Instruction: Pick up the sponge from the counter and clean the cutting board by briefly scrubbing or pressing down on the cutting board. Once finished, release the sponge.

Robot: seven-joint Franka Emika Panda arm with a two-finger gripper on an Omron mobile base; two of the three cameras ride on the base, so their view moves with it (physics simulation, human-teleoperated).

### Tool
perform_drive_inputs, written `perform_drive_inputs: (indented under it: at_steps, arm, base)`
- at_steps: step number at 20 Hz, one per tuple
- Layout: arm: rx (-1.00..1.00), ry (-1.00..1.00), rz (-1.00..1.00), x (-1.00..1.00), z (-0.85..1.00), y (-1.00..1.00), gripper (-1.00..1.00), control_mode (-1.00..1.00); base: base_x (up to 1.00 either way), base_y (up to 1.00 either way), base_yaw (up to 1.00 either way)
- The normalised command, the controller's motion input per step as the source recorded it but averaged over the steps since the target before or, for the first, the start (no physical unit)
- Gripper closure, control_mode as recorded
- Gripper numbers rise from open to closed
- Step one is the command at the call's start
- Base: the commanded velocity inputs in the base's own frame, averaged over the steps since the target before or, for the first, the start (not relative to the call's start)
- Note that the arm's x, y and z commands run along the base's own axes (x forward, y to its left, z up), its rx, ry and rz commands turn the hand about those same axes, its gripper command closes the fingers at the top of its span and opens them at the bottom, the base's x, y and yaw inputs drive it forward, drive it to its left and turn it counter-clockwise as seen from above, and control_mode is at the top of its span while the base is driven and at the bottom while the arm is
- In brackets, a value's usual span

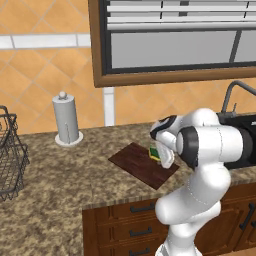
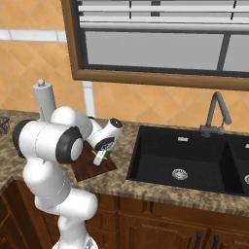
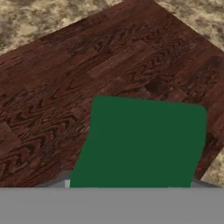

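The green-topped sponge (image 3: 144,144) sits between my gripper's fingers and hides the fingertips in the hand view. It hangs just over the dark reddish-brown cutting board (image 3: 65,87). In the left base view, my gripper (image 1: 160,155) is shut on the sponge (image 1: 154,152) above the right part of the cutting board (image 1: 135,162). The right base view shows the gripper (image 2: 100,157) pointing down at the cutting board (image 2: 86,168), with a bit of green and yellow at its tip. The board lies on the speckled counter (image 1: 60,190).
A white paper towel holder (image 1: 66,120) stands at the back of the counter. A wire basket (image 1: 10,155) sits at the far left. The black sink basin (image 2: 185,160) with its faucet (image 2: 216,114) lies to the right of the board.
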Motion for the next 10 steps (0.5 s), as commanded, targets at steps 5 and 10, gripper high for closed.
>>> perform_drive_inputs:
  at_steps: [5,10]
  arm:
    - [0.0,0.01,-0.21,0.95,0.46,-0.13,1.0,-1.0]
    - [0.01,0.0,-0.27,0.38,0.05,-0.47,1.0,-1.0]
  base:
    - [0.0,0.0,0.0]
    - [0.0,0.0,0.0]
